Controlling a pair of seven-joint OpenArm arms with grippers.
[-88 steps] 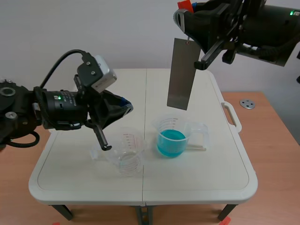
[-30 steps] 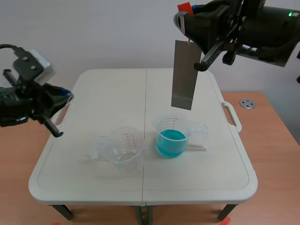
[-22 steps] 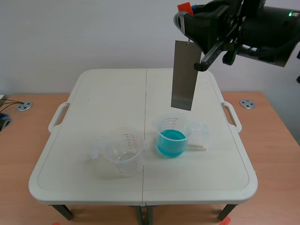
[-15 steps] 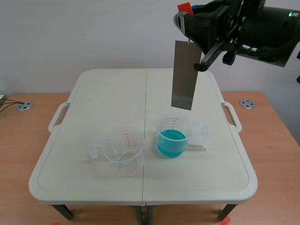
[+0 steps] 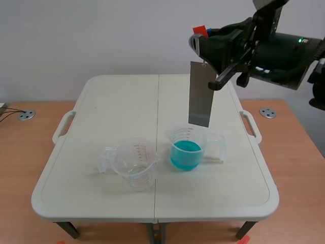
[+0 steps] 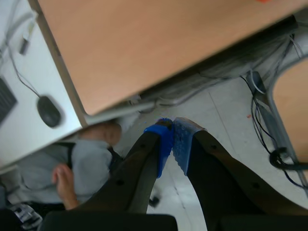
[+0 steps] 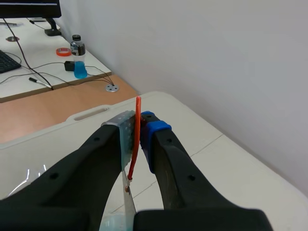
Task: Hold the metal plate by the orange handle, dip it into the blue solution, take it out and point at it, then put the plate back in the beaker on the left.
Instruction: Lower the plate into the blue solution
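We note clear beaker [image 5: 133,168] nearest on table [image 5: 101,101], blue-solution beaker [image 5: 187,150] at its 3 o'clock. Metal plate [image 5: 200,94] hangs upright at 12 o'clock above that, out of liquid. Right gripper [image 7: 139,130] pinches its orange handle [image 7: 136,139]. Left gripper [image 6: 172,137] off table, 2 fingers pressed together, nothing between.

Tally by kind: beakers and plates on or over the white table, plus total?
Beakers: 2, the empty beaker and the blue solution beaker
Plates: 1, the metal plate, hanging from the right pincer
Total: 3
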